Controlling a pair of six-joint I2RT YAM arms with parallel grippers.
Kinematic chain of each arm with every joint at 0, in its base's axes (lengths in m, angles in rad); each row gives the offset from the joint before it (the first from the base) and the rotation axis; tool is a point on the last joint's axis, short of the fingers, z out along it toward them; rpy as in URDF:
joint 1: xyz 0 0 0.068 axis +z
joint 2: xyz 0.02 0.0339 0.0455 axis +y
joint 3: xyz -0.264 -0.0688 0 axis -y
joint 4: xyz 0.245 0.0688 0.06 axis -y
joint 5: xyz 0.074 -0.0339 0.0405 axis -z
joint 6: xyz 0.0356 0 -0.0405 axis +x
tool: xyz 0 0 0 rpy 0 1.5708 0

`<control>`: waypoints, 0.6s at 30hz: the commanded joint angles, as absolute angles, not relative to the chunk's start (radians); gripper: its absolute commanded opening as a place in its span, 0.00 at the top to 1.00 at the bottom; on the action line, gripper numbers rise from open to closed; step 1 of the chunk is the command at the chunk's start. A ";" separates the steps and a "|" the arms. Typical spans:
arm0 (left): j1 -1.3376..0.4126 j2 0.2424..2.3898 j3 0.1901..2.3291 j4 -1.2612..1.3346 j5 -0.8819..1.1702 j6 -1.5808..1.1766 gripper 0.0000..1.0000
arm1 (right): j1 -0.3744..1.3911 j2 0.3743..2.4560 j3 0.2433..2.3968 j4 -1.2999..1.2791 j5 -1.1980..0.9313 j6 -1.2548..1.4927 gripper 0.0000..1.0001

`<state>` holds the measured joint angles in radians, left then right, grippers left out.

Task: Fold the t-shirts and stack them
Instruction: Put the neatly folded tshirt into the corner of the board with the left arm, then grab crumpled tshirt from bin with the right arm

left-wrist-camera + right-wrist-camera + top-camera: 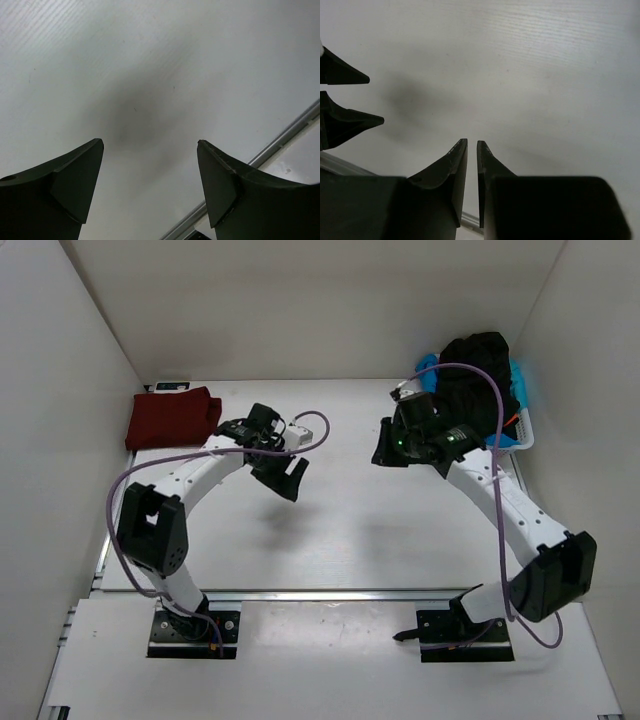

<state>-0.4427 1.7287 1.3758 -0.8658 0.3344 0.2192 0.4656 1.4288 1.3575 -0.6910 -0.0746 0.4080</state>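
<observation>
A folded dark red t-shirt point(165, 417) lies at the far left of the table. A black t-shirt point(485, 370) is heaped in the white basket point(517, 443) at the back right, with light blue cloth point(428, 364) showing beside it. My left gripper point(290, 480) hangs open and empty above the table's middle, right of the red shirt; its wrist view point(150, 145) shows only bare table between the fingers. My right gripper point(384, 454) is shut and empty, left of the basket; its jaws point(472, 145) stand almost together with nothing between.
White walls close in the table on the left, back and right. A metal rail point(282, 140) runs along the table's near edge. The left gripper's fingertips point(355, 100) show at the left of the right wrist view.
</observation>
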 commanded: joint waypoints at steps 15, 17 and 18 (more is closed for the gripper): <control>-0.528 1.477 1.181 -0.827 0.243 0.161 0.12 | 0.166 1.098 1.244 -0.922 -0.245 0.309 0.87; -0.514 1.457 1.146 -0.833 0.226 0.187 0.13 | 0.111 1.109 1.284 -0.978 -0.296 0.221 0.86; -0.512 1.450 1.135 -0.838 0.221 0.196 0.13 | 0.097 1.112 1.310 -1.009 -0.302 0.201 0.87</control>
<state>-0.5243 1.4921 1.1709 -0.8307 0.2657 0.1715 0.1436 1.1152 1.2411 -0.9421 -0.2123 0.3389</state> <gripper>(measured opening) 0.872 0.133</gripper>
